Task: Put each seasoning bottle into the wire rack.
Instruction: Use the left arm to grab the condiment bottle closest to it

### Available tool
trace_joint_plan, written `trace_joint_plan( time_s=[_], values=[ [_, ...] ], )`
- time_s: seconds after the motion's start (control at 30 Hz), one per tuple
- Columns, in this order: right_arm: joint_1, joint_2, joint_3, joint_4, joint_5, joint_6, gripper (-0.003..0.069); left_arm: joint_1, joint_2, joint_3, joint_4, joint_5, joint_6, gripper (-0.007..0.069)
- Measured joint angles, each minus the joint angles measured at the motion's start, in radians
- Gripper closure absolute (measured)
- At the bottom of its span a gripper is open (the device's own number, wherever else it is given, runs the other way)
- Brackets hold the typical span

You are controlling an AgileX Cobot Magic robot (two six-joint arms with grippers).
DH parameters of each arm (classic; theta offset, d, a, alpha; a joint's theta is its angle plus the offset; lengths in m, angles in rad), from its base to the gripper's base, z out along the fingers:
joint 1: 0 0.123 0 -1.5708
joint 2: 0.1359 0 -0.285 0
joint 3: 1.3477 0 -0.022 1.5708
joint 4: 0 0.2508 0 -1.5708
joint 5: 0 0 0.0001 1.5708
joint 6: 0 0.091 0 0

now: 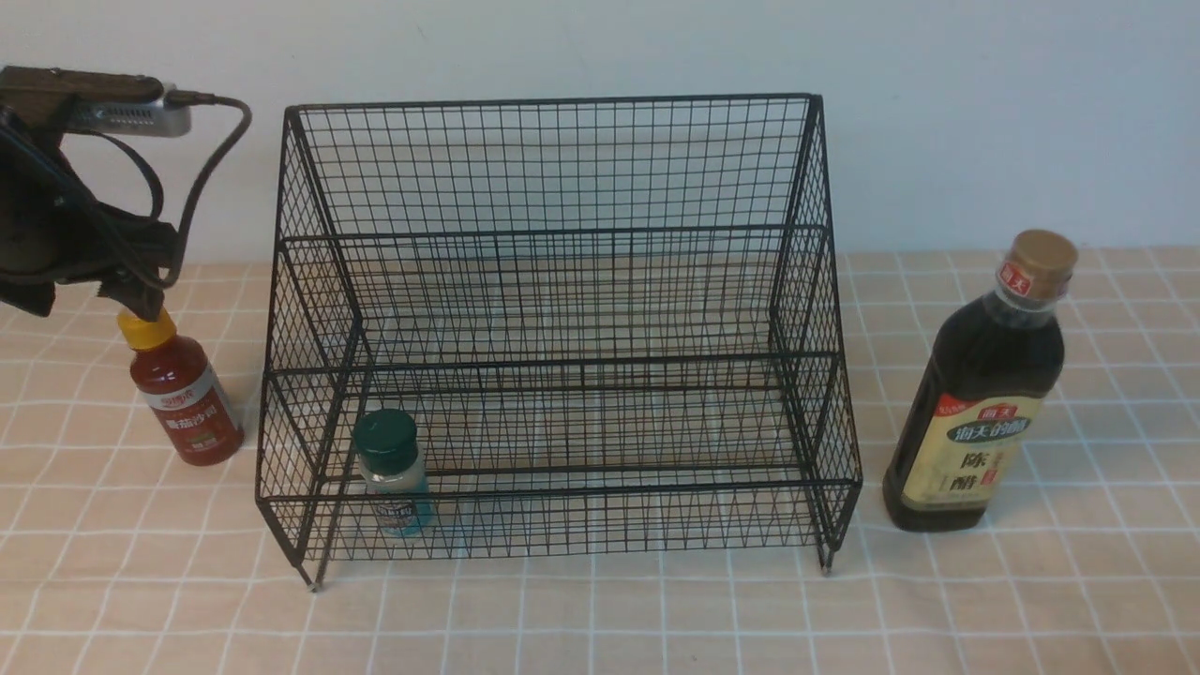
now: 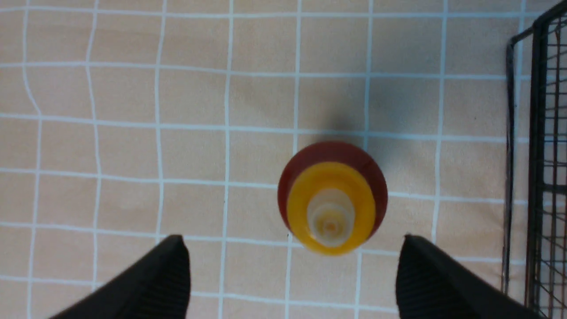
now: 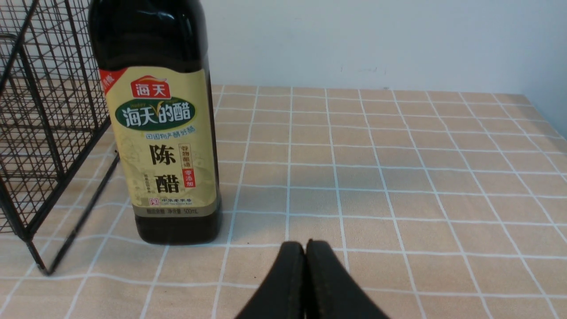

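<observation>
The black wire rack (image 1: 562, 234) stands mid-table. The clear shaker with the dark green cap (image 1: 392, 472) stands upright in the rack's lower tier, at its left. The red sauce bottle (image 1: 184, 394) with a yellow nozzle stands on the cloth left of the rack. My left gripper (image 2: 292, 248) is open directly above it, the nozzle (image 2: 331, 208) lying in line with the gap between its fingers (image 2: 172, 274). The tall dark vinegar bottle (image 1: 984, 384) stands right of the rack. My right gripper (image 3: 305, 248) is shut and empty, well above the cloth, near that bottle (image 3: 159, 124).
A checked tan cloth (image 1: 600, 619) covers the table up to a white wall behind. The rack's side wall (image 2: 540, 177) is close to my left gripper. The rack's corner and foot (image 3: 31, 177) stand beside the vinegar bottle.
</observation>
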Motion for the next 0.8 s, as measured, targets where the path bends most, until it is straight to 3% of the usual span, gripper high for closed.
trace_joint_plan(
  time_s=[0.4,0.5,0.63,0.8],
  values=[
    [0.0,0.0,0.0,0.0,0.0,0.0,0.0673,0.0,0.089,0.0,-0.016,-0.063,0.0,0.0056],
    [0.0,0.0,0.0,0.0,0.0,0.0,0.0673,0.0,0.109,0.0,-0.016,-0.065,0.0,0.013],
    [0.0,0.0,0.0,0.0,0.0,0.0,0.0673,0.0,0.112,0.0,-0.029,-0.064,0.0,0.0344],
    [0.0,0.0,0.0,0.0,0.0,0.0,0.0673,0.0,0.099,-0.004,-0.016,-0.014,0.0,0.0337]
  ],
)
